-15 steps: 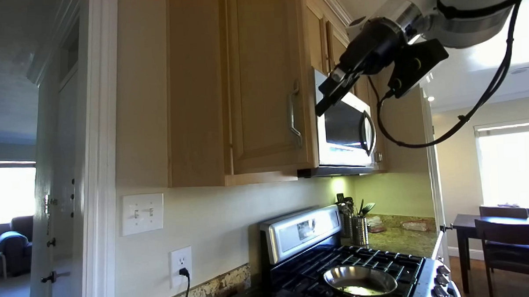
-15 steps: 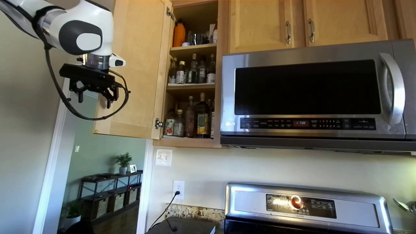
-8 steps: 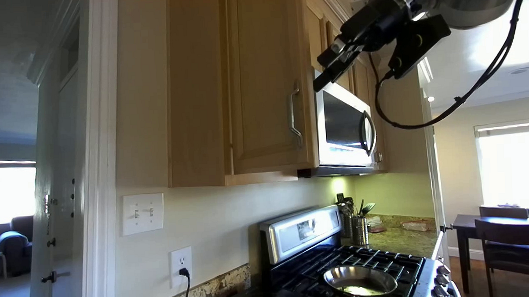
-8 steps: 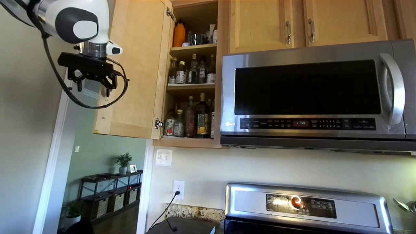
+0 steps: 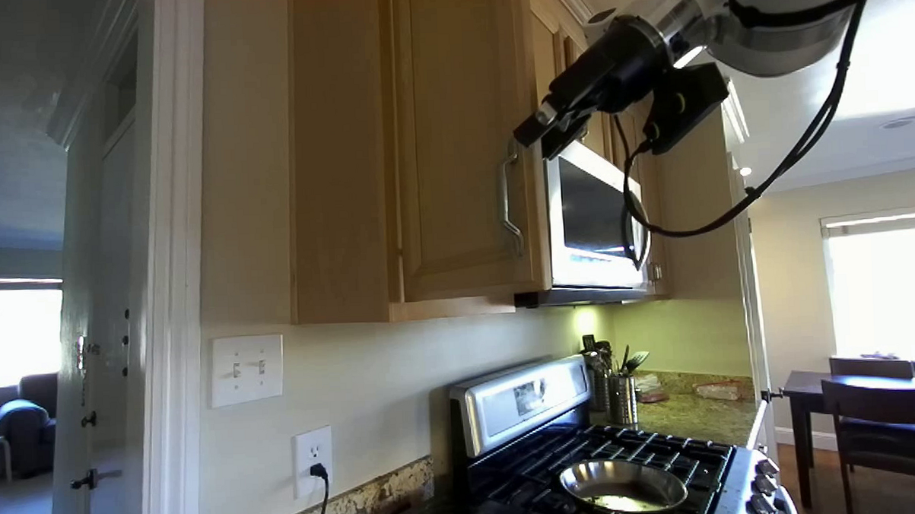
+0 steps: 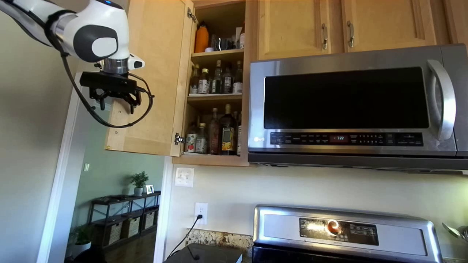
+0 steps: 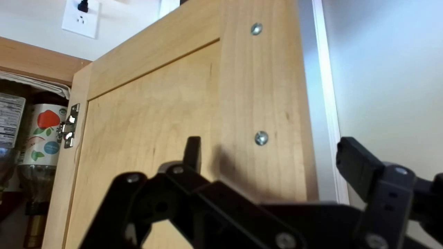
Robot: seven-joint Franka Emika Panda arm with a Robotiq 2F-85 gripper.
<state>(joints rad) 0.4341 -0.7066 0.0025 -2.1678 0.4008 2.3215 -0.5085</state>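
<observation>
Found cabinet door (image 6: 161, 80) open, with empty, parted jaws near free edge (image 7: 306, 138) — cannot confirm contact. Could snag outer handle (image 5: 506, 202) if lowered too close. Sighted door at nine o'clock from microwave (image 6: 347, 106) in an exterior view.

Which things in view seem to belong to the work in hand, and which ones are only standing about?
Likely part of the work:
open tool
cabinet door, nearest to it
door handle

Likely only standing about:
frying pan
bottles
over-the-range microwave
metal utensil holder
</observation>
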